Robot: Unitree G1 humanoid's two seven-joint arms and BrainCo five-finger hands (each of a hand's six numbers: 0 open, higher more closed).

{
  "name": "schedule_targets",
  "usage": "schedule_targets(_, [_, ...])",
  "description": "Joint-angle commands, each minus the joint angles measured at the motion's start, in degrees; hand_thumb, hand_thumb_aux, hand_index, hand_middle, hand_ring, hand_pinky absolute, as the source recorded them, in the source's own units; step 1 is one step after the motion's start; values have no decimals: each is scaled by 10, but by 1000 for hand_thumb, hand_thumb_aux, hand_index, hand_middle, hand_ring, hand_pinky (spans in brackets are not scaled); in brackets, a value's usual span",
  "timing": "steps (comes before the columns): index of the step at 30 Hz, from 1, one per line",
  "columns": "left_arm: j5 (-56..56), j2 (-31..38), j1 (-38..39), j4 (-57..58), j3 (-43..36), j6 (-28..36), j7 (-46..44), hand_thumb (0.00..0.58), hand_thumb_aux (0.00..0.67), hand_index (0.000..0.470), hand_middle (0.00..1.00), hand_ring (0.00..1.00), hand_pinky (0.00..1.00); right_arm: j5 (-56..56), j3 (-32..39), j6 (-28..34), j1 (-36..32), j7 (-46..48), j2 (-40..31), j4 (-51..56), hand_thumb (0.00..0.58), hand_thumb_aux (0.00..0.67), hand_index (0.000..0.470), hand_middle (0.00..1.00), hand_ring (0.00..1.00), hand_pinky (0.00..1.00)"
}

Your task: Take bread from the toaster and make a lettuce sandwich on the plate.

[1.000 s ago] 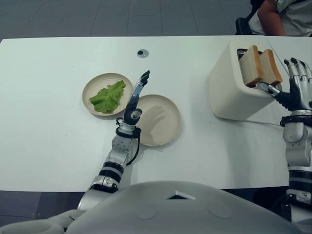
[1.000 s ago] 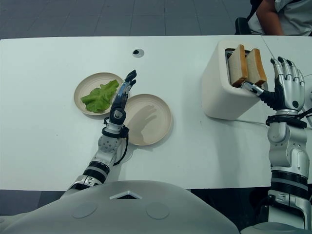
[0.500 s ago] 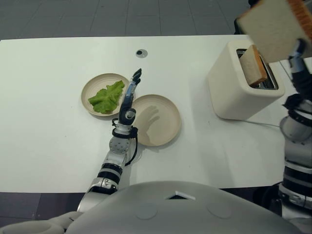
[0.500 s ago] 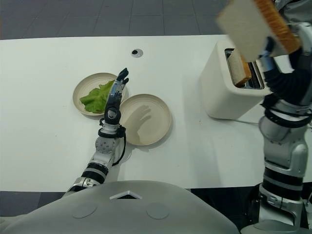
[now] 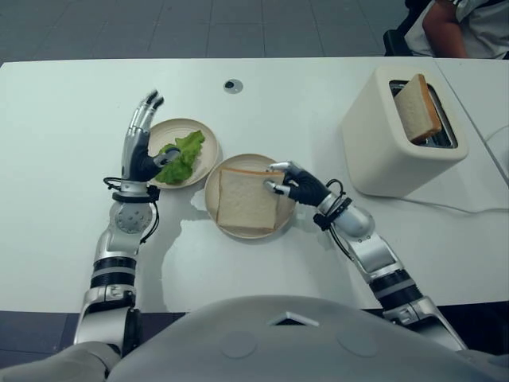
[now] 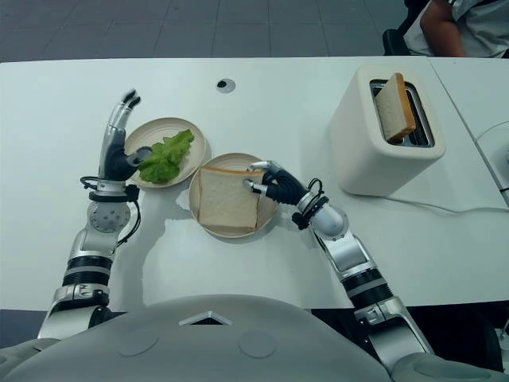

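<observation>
Left eye view: square bread [image 5: 245,200] just above round plate [image 5: 211,195].

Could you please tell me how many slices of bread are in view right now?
2: one pale square bread slice is held just above the round beige plate; the other slice stands in the cream-white toaster.

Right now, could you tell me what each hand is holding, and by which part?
The right hand grips the bread slice by its top right corner, just above the plate; the left hand holds nothing.
</observation>
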Motion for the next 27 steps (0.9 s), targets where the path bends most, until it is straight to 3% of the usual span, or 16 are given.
schedule_targets(1, [102,58,-36,72,-68,81,39,0,0,0,0,0,0,-78,1,-19,10,-18,-18,-32,556,533,374,1000,1000,1000])
schedule_targets(2, [118,69,-45,90,-84,99,48,0,0,0,0,0,0,-101,-2,-21,11,-24,-22,-44,227,147,103,988,988,988])
schedule_targets(3, [130,78,-57,111,-101,112,50,0,0,0,0,0,0,-119,-6,-21,11,-31,-25,-58,0,0,0,773,773,773])
schedule_targets(4, [139,87,-71,133,-117,124,53,0,0,0,0,0,0,-148,-11,-25,9,-42,-30,-74,0,0,0,443,443,443])
schedule_targets(5, [149,95,-84,154,-135,133,58,0,0,0,0,0,0,-183,-17,-30,6,-57,-36,-90,0,0,0,322,322,322])
schedule_targets(9, [153,116,-111,196,-180,149,71,0,0,0,0,0,0,-274,-43,-31,-1,-95,-62,-123,0,0,0,333,333,333])
schedule_targets(10, [150,118,-115,204,-190,150,73,360,257,181,0,0,0,-290,-50,-29,-2,-102,-68,-124,0,0,0,337,337,337])
schedule_targets(11, [146,120,-117,210,-197,152,76,485,399,280,0,0,0,-303,-55,-28,-3,-106,-75,-122,0,0,0,337,337,337])
schedule_targets(12, [141,121,-118,212,-203,151,78,571,586,411,0,0,0,-312,-58,-27,-5,-109,-79,-117,0,0,0,333,333,333])
schedule_targets(13, [136,121,-118,213,-209,148,81,580,670,470,0,0,0,-319,-57,-28,-7,-112,-82,-107,0,0,0,337,337,337])
schedule_targets(23, [79,131,-97,165,-232,101,123,580,670,470,0,0,0,-323,-56,-38,-16,-127,-74,-95,0,0,0,345,345,345])
schedule_targets(27, [-30,104,-42,38,-218,16,81,580,670,470,0,0,0,-303,-78,-37,-20,-134,-77,-101,0,0,0,345,345,345])
